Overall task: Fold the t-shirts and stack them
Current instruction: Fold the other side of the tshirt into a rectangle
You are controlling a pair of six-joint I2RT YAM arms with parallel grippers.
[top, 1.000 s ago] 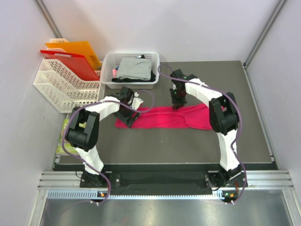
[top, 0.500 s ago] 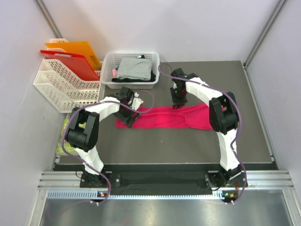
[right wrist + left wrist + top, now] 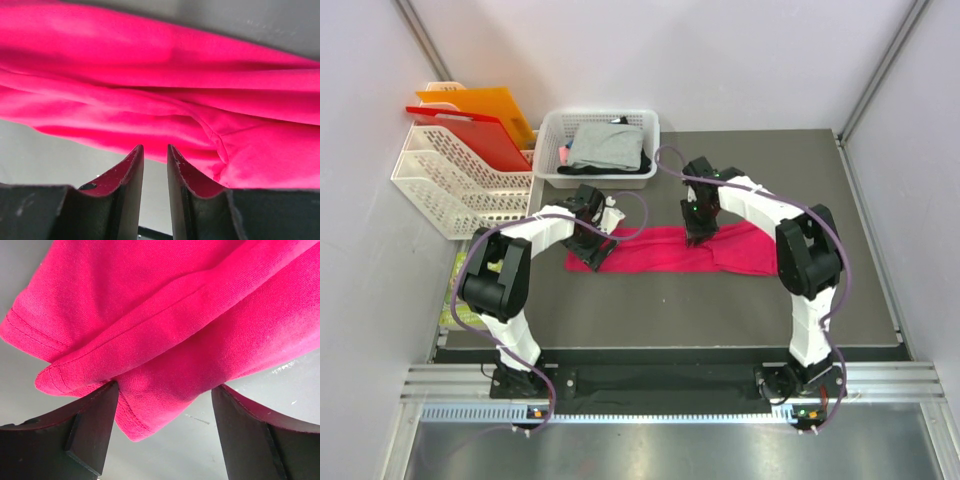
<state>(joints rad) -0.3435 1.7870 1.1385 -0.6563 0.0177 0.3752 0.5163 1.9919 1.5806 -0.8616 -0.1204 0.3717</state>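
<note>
Wrist views alone show left tool (image 3: pixel 165 387) wide-open, right tool (image 3: pixel 154 148) barely parted, over t-shirt (image 3: pixel 150 300).

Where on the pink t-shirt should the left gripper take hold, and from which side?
Probably the left-end corner of the pink t-shirt, where the stitched hem layers overlap into a tip lying flat on the table. Come from above: the left gripper, open, has a finger on each side of it.
</note>
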